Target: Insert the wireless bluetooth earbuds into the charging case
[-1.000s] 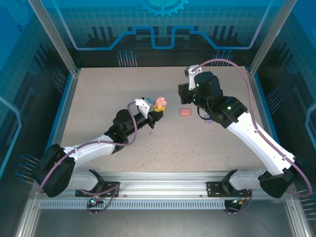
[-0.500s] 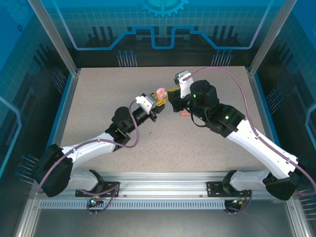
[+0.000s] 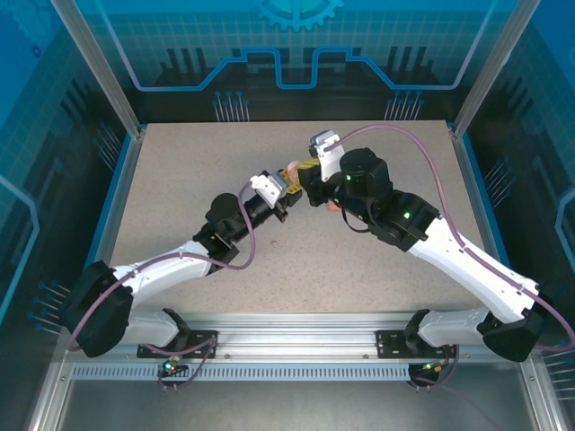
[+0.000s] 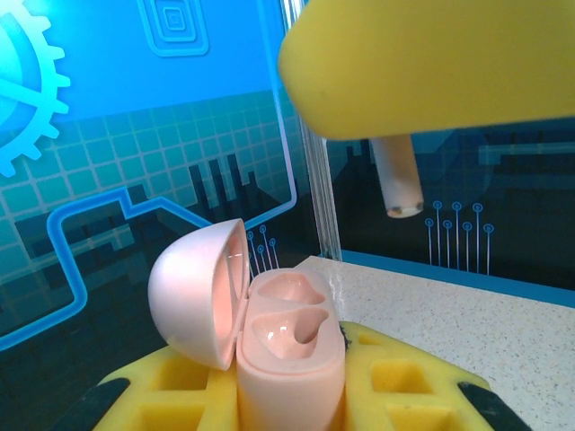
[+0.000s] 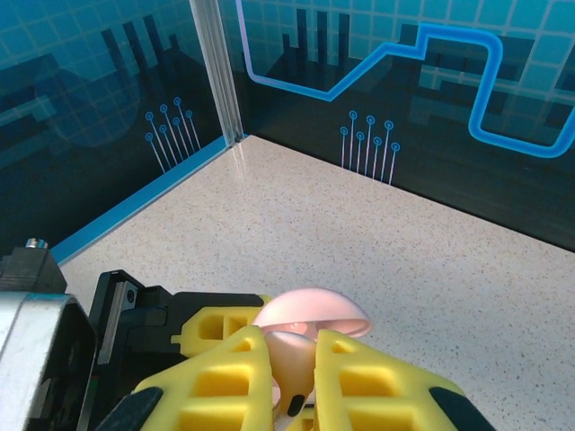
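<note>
Pale beige earbud [image 4: 398,184], stem vert., tip down, is pinched by R gripper [image 5: 292,348]; open pink case [image 4: 289,359] clamped by L gripper [image 4: 287,391].

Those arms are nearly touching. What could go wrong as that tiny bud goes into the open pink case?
1. The pale beige plastic earbud, pinched in the right gripper, looks off to one side of the sockets in the open pale pink plastic charging case; pressing down there may jam or drop it.
2. The left gripper holds the case by its base; a push could tip it.
3. The bulky yellow fingers could knock the raised lid shut.
</note>
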`<state>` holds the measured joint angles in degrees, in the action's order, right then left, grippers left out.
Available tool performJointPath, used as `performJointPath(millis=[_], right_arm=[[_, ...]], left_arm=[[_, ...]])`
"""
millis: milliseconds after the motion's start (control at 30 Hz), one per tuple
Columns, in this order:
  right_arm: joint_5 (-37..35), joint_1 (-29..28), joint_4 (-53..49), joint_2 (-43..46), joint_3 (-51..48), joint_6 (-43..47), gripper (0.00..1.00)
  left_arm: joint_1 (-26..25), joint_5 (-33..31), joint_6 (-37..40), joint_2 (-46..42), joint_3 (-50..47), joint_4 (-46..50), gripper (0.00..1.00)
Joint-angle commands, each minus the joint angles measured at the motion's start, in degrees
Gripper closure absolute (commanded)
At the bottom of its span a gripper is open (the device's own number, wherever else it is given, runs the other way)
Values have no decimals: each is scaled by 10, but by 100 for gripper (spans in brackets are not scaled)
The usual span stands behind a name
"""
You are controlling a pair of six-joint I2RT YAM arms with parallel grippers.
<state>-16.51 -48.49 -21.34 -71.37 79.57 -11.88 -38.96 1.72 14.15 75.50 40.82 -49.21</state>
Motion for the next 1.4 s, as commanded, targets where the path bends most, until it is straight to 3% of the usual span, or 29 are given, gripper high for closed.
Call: performJointPath(millis=[0,667,933,1367], right_arm=[[-13,-6,21,6,-1,10,87],[23,-4,51,25,-34,54,87],[95,42,40,25,-37,15,88],[149,75,85,43,-85,24,90]], left_arm=[[-5,6,12,5,24,-4,100],[-11,9,10,-9,28,8,100],[-12,9,10,-12,28,15,100],[-13,8,3,-20,26,20,100]])
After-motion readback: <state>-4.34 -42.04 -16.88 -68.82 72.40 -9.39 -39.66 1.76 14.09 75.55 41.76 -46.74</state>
